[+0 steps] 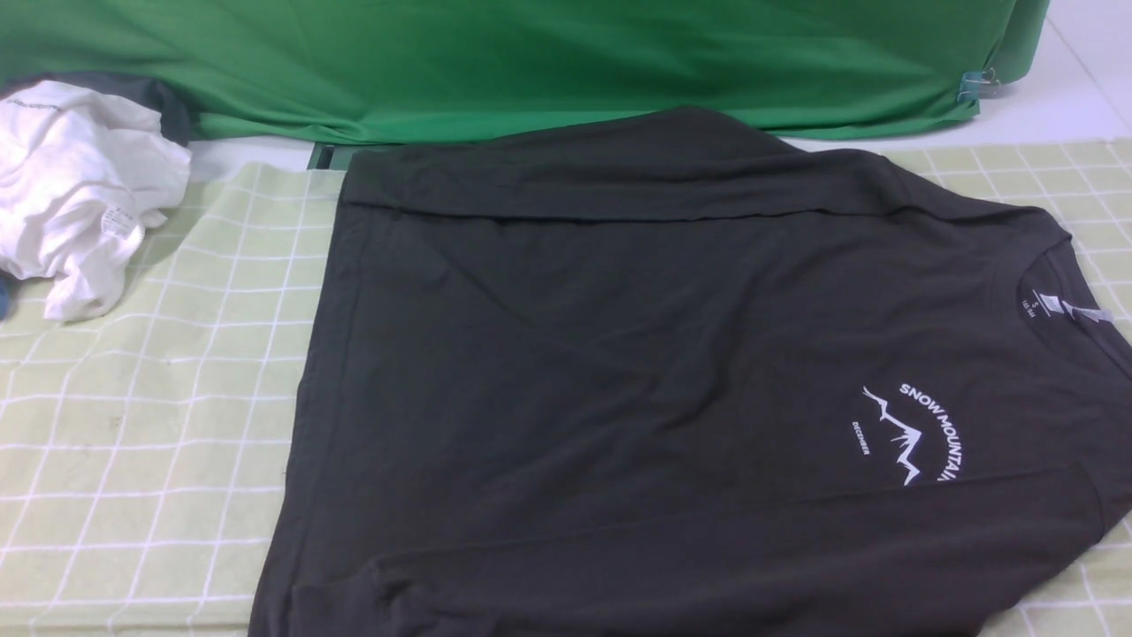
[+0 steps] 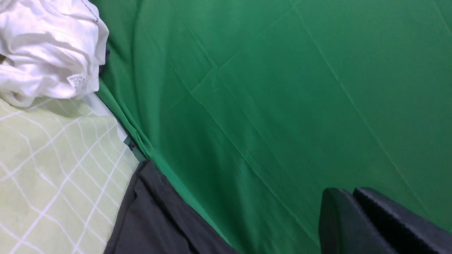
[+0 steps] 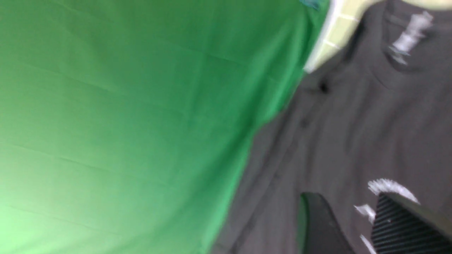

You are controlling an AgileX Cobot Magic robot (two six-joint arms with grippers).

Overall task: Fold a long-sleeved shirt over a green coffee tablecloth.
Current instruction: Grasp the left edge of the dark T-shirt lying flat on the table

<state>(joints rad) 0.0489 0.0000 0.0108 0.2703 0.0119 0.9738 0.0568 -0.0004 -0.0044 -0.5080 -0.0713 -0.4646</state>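
Long-sleeved shirt (image 1: 619, 380) is down flat on the green coffee tablecloth (image 1: 150, 425), collar off to the right, mountain print (image 1: 920, 433) face up, one sleeve laid along the far edge and one along the near edge. Left gripper (image 2: 349, 194) is up in front of the plain green fabric (image 1: 531, 62), fingers pressed together on nothing. Right gripper (image 3: 348, 203) is up in front of the shirt, blurred, fingers parted and empty. Crumpled white garment (image 1: 80, 186) sits at far left.

Crumpled white garment (image 1: 80, 195) far left; bright green fabric (image 1: 531, 62) behind, clip (image 1: 977, 86) on it
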